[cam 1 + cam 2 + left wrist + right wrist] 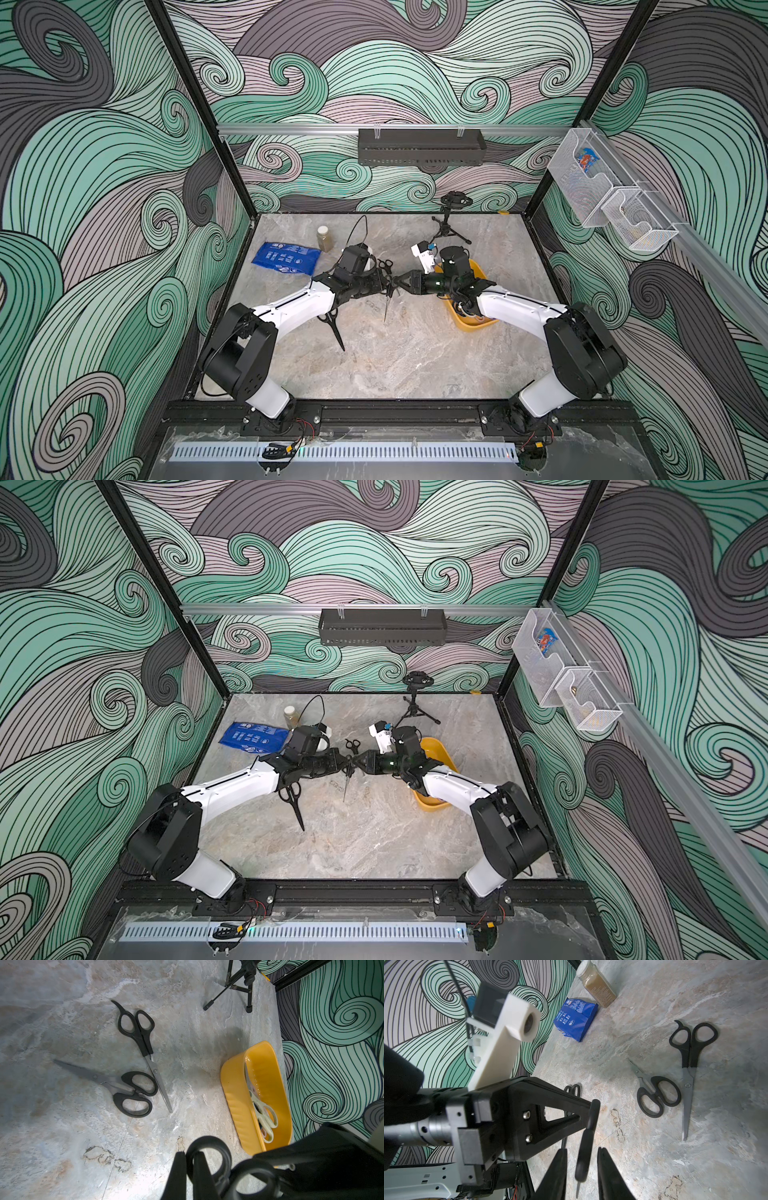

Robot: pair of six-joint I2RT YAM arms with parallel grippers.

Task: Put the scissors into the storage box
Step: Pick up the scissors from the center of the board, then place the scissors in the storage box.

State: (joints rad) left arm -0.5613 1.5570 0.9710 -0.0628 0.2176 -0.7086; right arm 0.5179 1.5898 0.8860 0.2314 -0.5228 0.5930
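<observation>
Held scissors (588,1136): a black-handled pair hanging above mid-table, blades pointing down and handle rings up, between the two gripper tips.
Left gripper (189,1157): clamped tight on one handle ring and carrying the pair.
Right gripper (582,1149): fingers apart, one on each side of the other handle. A gap shows on both sides, so nothing is gripped.
Storage box (234,1101): a yellow tub on the right of the table (415,365), partly beneath the right wrist and forearm and off to the side of the held pair.
In the box: cream kitchen scissors (266,1118), handles toward the near end.
Loose on the table: a long slim black pair (143,1041) with a finger hook, and a shorter black pair (124,1089) whose handle ring touches the long pair's blade. Both lie below the grippers.
By the forearm: a third black pair (337,334), partly under the left arm, tip toward the near edge.
Left arm (291,305): elbow raised near the front-left corner, white forearm reaching in to the centre, gripper pointing right.
Right arm (515,309): the mirror pose, with the forearm crossing over the tub and the gripper pointing left, tip to tip with its partner.
Back of table: spice jar (323,237), blue bag (286,258), small tripod (449,224).
</observation>
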